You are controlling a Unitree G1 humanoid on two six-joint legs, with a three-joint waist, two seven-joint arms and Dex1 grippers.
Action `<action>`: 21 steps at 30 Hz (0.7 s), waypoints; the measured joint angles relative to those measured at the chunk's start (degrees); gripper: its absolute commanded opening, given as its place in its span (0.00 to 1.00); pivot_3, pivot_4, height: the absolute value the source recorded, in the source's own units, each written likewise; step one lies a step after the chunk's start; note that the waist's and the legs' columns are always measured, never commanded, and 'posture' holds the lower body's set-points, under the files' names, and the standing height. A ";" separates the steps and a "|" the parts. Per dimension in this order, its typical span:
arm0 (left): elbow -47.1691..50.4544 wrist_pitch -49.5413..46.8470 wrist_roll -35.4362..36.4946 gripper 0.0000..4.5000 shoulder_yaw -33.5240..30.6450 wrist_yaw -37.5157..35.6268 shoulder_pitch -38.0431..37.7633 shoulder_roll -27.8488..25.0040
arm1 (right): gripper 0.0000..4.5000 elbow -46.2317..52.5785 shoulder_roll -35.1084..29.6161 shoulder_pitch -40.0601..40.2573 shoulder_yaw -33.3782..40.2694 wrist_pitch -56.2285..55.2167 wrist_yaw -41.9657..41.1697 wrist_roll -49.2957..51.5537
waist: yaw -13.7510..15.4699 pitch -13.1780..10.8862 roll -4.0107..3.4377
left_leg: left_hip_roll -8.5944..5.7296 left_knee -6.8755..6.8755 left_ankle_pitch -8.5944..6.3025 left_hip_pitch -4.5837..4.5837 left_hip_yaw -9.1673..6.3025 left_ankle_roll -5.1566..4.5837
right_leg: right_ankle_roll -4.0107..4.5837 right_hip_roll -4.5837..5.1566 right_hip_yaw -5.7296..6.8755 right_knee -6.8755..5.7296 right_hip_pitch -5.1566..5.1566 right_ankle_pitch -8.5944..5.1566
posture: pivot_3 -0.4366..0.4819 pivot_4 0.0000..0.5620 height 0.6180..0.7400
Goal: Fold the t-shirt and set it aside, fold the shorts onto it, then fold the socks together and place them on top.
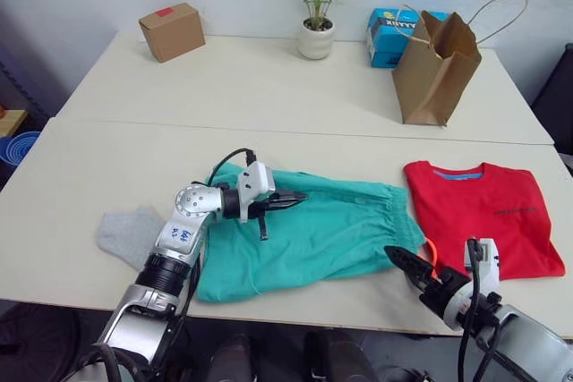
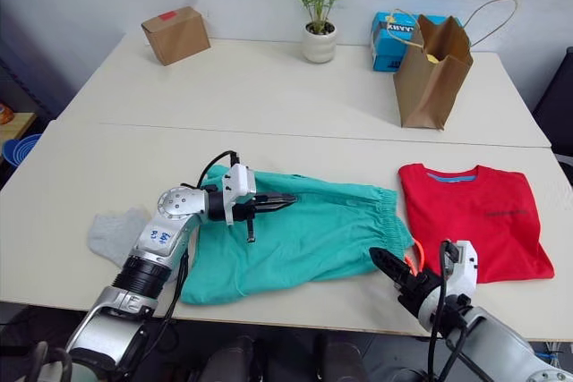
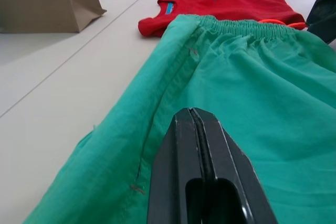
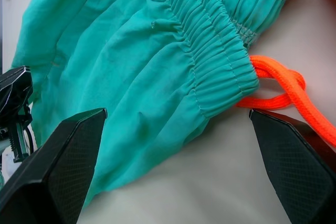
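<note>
The teal-green shorts (image 1: 331,230) lie spread flat on the near table, waistband toward the right, with the orange drawstring (image 4: 278,85) trailing from it. My left gripper (image 1: 291,199) hovers shut and empty over the shorts' far left part. My right gripper (image 1: 403,261) stands open at the waistband's near corner, a finger (image 4: 63,156) on either side of the bunched elastic, gripping nothing. The red t-shirt (image 1: 483,212) lies flat to the right of the shorts, neck label toward the far side. The grey socks rest on the table to the left of the shorts.
On the far table stand a cardboard box (image 1: 172,31), a potted plant (image 1: 316,38), a blue carton (image 1: 389,38) and a brown paper bag (image 1: 436,69). A seam (image 1: 295,130) joins the two tables. The near table edge runs just below the shorts.
</note>
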State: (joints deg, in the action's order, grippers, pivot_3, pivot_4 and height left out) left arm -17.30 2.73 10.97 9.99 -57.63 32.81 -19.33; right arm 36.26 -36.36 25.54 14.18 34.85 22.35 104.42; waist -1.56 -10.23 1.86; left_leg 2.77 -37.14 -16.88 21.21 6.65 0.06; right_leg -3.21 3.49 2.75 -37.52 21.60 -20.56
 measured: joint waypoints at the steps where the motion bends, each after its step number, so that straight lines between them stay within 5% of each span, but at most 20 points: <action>1: -0.82 0.21 -0.01 0.00 -0.02 0.04 0.47 0.09 | 0.99 -0.30 1.03 -0.86 -0.37 -0.26 0.14 -0.66 | -0.05 0.07 0.11 | 0.01 0.00 0.00 -0.02 0.00 -0.01 | 0.00 0.00 0.00 -0.01 0.00 0.00 | 0.48 0.27 1.00; 9: -6.79 3.17 -1.35 0.00 -0.16 1.00 2.49 0.55 | 0.95 -5.51 8.93 -12.94 -7.34 -1.92 -1.20 -12.46 | -0.17 0.17 0.28 | 0.05 0.05 0.00 -0.04 0.01 0.00 | 0.08 0.00 0.01 -0.06 0.06 0.05 | 0.48 0.27 1.00; 12: -6.27 3.10 -1.19 0.00 -0.42 0.46 2.84 0.62 | 0.79 -8.22 9.06 -16.20 -8.42 -1.30 -5.38 -20.40 | -0.18 0.18 0.28 | 0.05 0.05 0.01 -0.03 0.03 0.04 | 0.08 0.01 0.02 -0.02 0.06 0.05 | 0.48 0.27 1.00; 21: -2.15 -3.69 0.98 0.00 -1.81 0.09 2.56 0.35 | 0.07 -14.28 14.95 -21.01 -14.29 -10.29 -16.96 -49.78 | -0.02 0.07 0.11 | 0.00 0.03 0.00 0.11 0.02 0.02 | 0.08 0.07 0.04 -0.03 0.18 0.05 | 0.48 0.27 1.00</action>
State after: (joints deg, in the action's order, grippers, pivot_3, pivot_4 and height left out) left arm -19.46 -0.97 11.95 8.18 -57.55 35.36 -18.97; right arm 21.98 -21.41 4.53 -0.10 24.56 5.38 54.64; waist -1.58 -10.16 1.97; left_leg 2.77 -37.10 -16.88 21.32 6.67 0.09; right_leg -3.13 3.56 2.80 -37.55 21.78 -20.51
